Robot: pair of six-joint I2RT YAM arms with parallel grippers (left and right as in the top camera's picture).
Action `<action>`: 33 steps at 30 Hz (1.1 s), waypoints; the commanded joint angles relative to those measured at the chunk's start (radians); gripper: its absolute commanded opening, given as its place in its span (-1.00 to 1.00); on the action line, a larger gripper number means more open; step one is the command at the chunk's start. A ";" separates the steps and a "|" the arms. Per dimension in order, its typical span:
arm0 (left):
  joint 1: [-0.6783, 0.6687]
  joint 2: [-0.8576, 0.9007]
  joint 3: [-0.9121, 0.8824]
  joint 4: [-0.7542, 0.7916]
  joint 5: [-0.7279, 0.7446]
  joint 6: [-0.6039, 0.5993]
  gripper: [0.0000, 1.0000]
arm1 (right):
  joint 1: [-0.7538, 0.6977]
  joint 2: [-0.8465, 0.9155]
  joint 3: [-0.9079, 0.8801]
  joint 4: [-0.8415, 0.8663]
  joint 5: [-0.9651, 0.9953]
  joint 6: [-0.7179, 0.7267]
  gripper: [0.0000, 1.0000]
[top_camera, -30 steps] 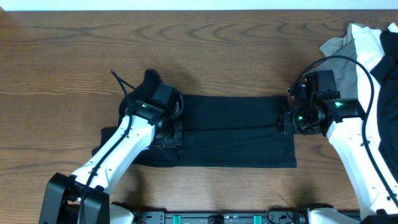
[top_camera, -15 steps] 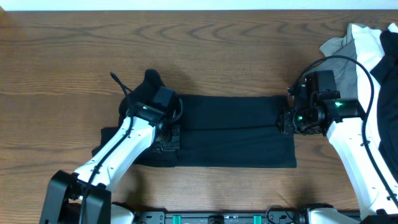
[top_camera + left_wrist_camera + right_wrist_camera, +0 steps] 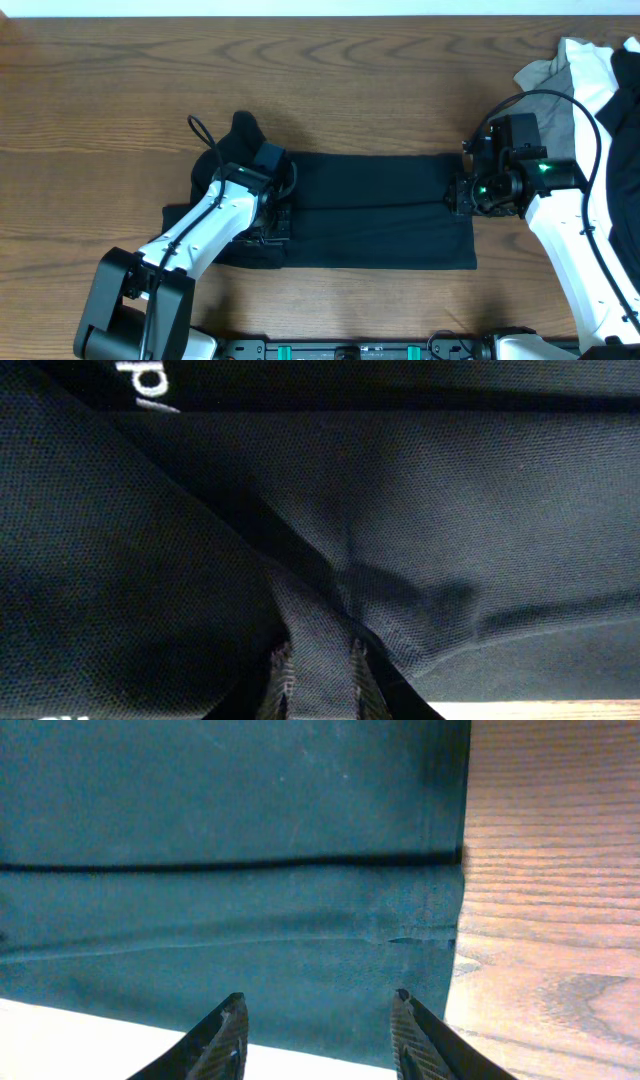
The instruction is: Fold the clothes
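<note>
A large black garment [image 3: 380, 210] of the clothes lies folded into a long band across the table. My left gripper [image 3: 272, 215] is down on its left part. In the left wrist view its fingertips [image 3: 283, 678] stand a narrow gap apart, with a raised ridge of black fabric [image 3: 318, 650] between them and white lettering [image 3: 145, 385] at the top. My right gripper [image 3: 458, 195] hovers over the band's right end. In the right wrist view it [image 3: 316, 1015] is open with nothing held, above the garment's right edge [image 3: 455, 910].
A heap of other clothes [image 3: 590, 70], white, grey and black, lies at the back right, partly under my right arm. Bare wooden table [image 3: 330, 80] surrounds the garment. A black sleeve end [image 3: 243, 128] sticks out at the back left.
My left gripper's jaws have eased slightly apart and the left arm's elbow has swung to the right. The garment and the right arm have not moved.
</note>
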 commanded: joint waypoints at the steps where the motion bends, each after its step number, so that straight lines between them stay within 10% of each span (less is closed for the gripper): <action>1: 0.002 0.008 -0.013 0.001 -0.020 -0.014 -0.52 | 0.005 -0.003 0.000 -0.003 -0.007 -0.011 -0.10; 14: 0.002 0.008 -0.014 -0.008 -0.019 -0.025 -0.26 | 0.005 -0.003 0.000 -0.003 -0.007 -0.011 -0.10; 22: 0.002 0.021 -0.014 0.000 -0.019 -0.025 -0.85 | 0.005 -0.004 0.000 -0.003 -0.007 -0.011 -0.10; 33: 0.002 0.019 -0.012 0.003 -0.019 -0.024 -0.88 | 0.005 -0.004 0.000 -0.003 -0.007 -0.011 -0.10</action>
